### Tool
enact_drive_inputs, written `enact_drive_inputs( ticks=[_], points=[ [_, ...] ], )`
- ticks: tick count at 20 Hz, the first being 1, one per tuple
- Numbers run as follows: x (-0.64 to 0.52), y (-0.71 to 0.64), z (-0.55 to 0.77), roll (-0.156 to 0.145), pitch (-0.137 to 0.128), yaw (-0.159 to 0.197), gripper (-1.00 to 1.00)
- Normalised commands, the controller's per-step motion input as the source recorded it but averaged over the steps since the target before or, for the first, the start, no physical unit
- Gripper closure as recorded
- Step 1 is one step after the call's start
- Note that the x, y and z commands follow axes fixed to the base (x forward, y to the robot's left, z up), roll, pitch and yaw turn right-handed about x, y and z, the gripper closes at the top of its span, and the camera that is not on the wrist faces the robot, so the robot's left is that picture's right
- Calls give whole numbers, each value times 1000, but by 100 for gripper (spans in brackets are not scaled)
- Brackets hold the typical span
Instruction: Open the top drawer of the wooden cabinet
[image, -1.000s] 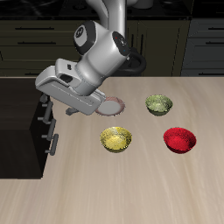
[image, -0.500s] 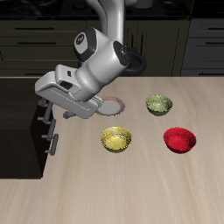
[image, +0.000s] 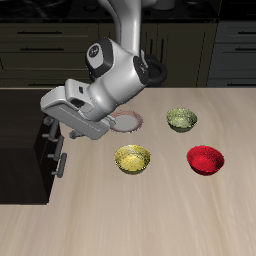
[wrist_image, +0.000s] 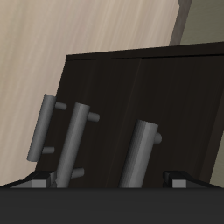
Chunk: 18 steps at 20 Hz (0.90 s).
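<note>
- Nearest on the desk (image: 150, 215) sit a yellow bowl (image: 132, 158) and a red bowl (image: 204, 159), with a green bowl (image: 181, 119) farther back.
- The wooden cabinet (image: 22, 140) stands at the desk's edge, drawer fronts facing the bowls.
- The claw (image: 52, 128) hangs at the top drawer (wrist_image: 140, 96), by its handle (wrist_image: 140, 154); whether it grips the bar, I cannot tell.
- Pulling without a firm grip could slip off; aiming low would catch the lower handle (image: 61, 163).
</note>
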Motion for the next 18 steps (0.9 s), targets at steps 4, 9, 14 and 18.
enact_drive_inputs(
  ticks=[4, 9, 14, 18],
  points=[
    [-88, -179, -61, -53, 4, 10, -100],
    [-196, -239, -2, -41, 1, -11, -100],
    [-170, -324, -86, -43, 15, -7, -100],
    [-109, -318, -24, -47, 8, 2, -100]
  ],
)
